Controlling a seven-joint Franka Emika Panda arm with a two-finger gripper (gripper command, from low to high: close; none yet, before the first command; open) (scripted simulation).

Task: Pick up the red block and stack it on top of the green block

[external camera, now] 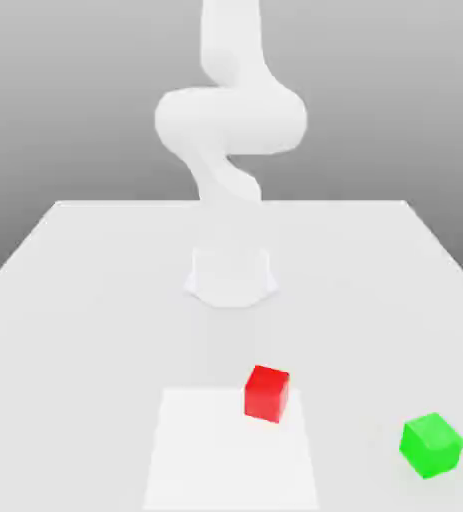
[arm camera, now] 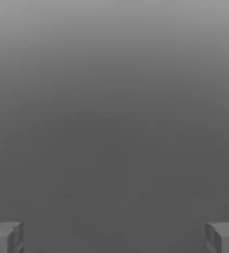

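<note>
White tabletop (external camera: pixel 95 300): smooth, matt, uniform, no grain or texture. Lower centre of the exterior view has a brighter white rectangular patch (external camera: pixel 230 450) lying flat on it, equally smooth and matt. Small red cube block (external camera: pixel 267 392), lower centre: plain flat colour, smooth faces, matt, plastic-like, no gloss spots. Small green cube block (external camera: pixel 431 444), lower right: same smooth matt finish, slightly brighter top face. White robot arm (external camera: pixel 230 120), upper centre: smooth rounded shell, soft satin look, no seams visible. In the hand view, claw (arm camera: pixel 114 237) fingertips (arm camera: pixel 5 237) at the lower corners: grey, matt, smooth blocky pads with white edge highlights.
</note>
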